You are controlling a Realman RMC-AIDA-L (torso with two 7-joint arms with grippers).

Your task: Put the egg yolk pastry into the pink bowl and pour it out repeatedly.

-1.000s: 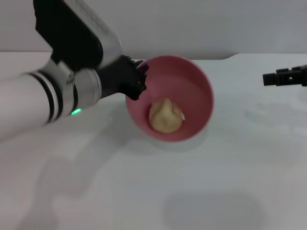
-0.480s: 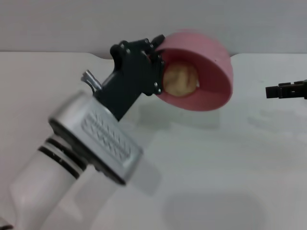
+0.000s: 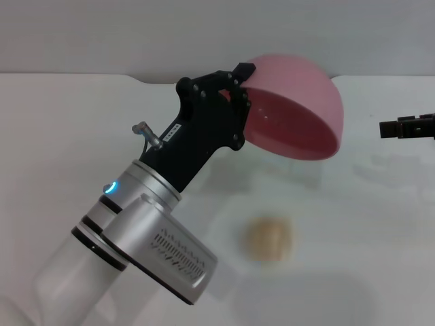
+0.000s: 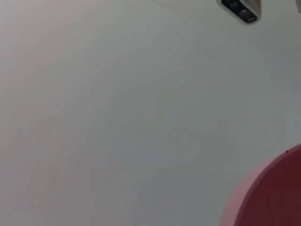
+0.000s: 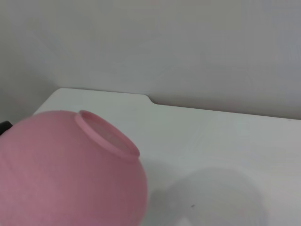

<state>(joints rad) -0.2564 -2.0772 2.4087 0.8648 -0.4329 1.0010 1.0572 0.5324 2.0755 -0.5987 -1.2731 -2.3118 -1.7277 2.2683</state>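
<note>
Above the white surface, the left gripper has its fingers pinching the upturned pink bowl's rim; the egg yolk pastry lies below them. Righting the bowl smoothly looks wise. Far right, the right gripper idles.

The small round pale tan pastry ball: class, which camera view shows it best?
The head view: the small round pale tan pastry ball lies blurred on the white table, below the tipped pink bowl. Neither wrist view shows it.
</note>
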